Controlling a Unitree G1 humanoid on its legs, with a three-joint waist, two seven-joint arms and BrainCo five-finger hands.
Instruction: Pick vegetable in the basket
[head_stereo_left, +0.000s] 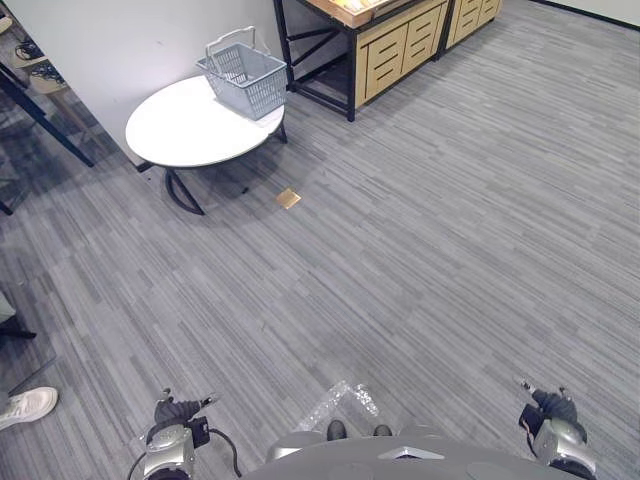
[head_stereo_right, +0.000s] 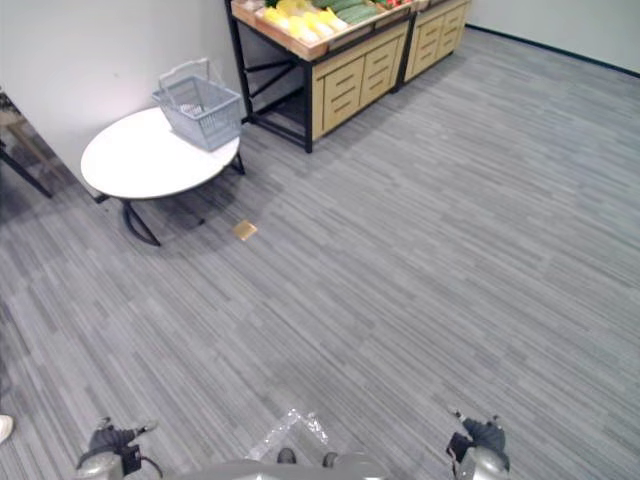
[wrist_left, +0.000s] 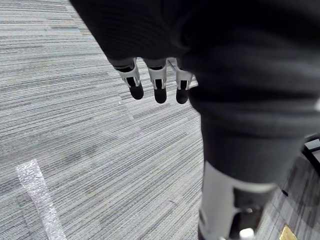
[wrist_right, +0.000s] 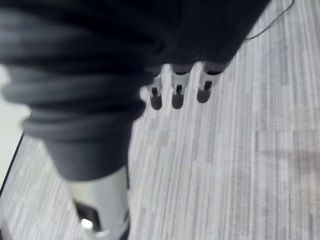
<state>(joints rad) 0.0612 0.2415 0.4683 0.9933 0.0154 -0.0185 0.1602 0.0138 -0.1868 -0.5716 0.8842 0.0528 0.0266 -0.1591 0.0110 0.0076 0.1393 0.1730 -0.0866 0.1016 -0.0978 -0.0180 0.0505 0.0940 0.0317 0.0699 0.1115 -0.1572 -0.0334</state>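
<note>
While standing well back, left eye view: approach basket (head_stereo_left: 243, 78) at eleven o'clock on white table (head_stereo_left: 180, 130). Right eye view: aim for vegetables (head_stereo_right: 315, 18) at twelve, atop wooden stand (head_stereo_right: 350, 65). Left wrist view: left hand (wrist_left: 159, 87) slack, empty. Right wrist view: right hand (wrist_right: 176, 91) likewise.

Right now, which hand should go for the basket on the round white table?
Probably the left. The basket sits on the table far ahead on the robot's left, nearer the left hand than the right hand. Both hang empty, so walking comes first.
</note>
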